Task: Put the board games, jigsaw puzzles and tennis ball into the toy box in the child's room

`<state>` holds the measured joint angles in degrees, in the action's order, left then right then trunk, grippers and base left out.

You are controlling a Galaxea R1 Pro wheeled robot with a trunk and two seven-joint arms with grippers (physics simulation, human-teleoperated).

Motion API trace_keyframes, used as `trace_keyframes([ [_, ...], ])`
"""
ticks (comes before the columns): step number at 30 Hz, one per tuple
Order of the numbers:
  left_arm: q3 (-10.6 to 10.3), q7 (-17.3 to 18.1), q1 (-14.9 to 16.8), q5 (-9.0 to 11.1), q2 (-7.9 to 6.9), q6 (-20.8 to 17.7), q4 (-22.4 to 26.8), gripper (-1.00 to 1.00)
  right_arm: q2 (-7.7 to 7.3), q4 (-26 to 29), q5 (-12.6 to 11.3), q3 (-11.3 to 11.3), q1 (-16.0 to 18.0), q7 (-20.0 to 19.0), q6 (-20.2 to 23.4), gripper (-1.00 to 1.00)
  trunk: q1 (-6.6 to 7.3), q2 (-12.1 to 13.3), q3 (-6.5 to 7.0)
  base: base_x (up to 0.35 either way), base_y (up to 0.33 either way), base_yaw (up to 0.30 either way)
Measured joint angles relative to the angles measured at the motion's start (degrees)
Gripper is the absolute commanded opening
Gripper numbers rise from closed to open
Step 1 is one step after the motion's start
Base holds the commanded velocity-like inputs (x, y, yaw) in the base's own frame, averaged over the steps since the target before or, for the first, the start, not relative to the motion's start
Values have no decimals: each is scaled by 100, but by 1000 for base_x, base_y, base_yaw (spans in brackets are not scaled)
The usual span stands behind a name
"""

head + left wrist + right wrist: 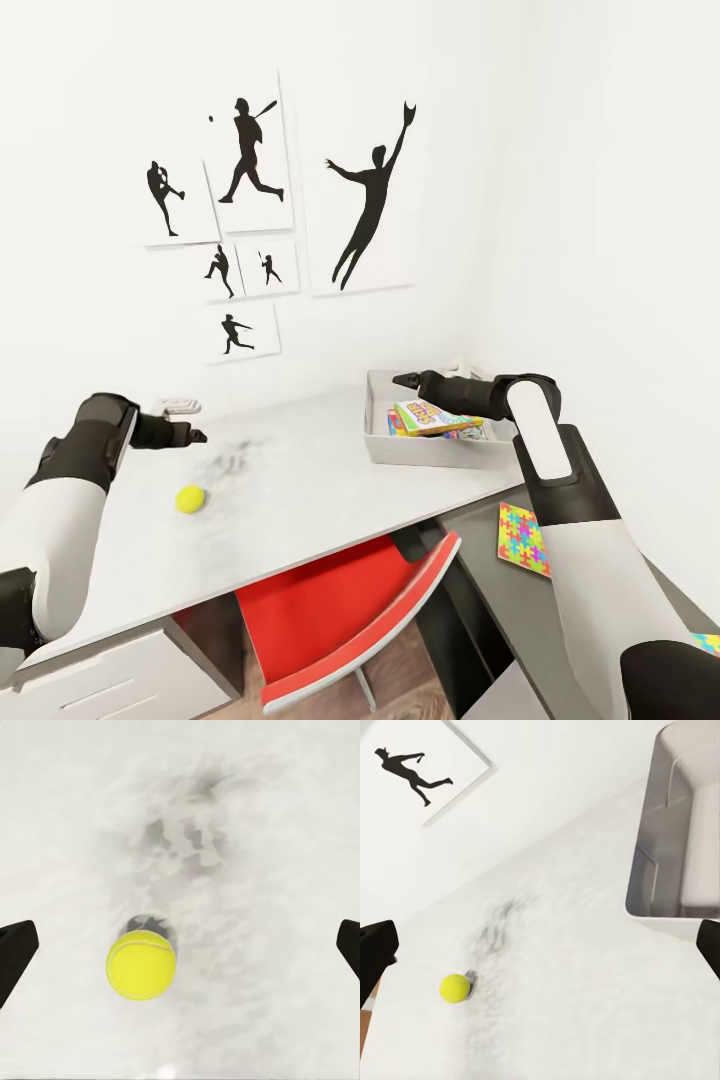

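The tennis ball (190,498) sits alone on the light grey tabletop (300,500), well apart from the toy box (385,450) at the far corner by the wall. It is probably light, slightly springy and free to roll, so a squeeze off its widest line would likely squirt it away; the sound hold is across its middle, one finger on each side, closing gently. The left end effector (190,436) hovers above and just beyond the ball, and in the left wrist view its two dark fingertips (15,952) stand spread wide at either edge with the ball (141,964) between them, somewhat off centre. The right end effector (405,380) reaches over the toy box, fingers likewise spread and holding nothing. A green, white and yellow board game (432,416) already lies inside the toy box, over other coloured items I cannot make out. One jigsaw puzzle (524,538) rests on the dark grey tabletop beside the right arm.
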<state>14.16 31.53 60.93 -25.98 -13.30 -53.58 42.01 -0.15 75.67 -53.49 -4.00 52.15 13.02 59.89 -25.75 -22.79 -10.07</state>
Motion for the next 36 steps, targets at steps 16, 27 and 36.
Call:
trace_keyframes([
  [16,3,-506,0,44,7,107,-175,100,-1,-11,0,-18,0,0,0,100,0,0,0,0,0,0],
  [27,0,-527,0,48,24,115,-180,100,-14,-43,1,-12,-6,0,2,100,0,0,-3,0,0,0],
  [36,5,-526,0,55,26,116,-180,100,-7,-56,1,-20,-8,2,1,100,0,0,-60,0,0,0],
])
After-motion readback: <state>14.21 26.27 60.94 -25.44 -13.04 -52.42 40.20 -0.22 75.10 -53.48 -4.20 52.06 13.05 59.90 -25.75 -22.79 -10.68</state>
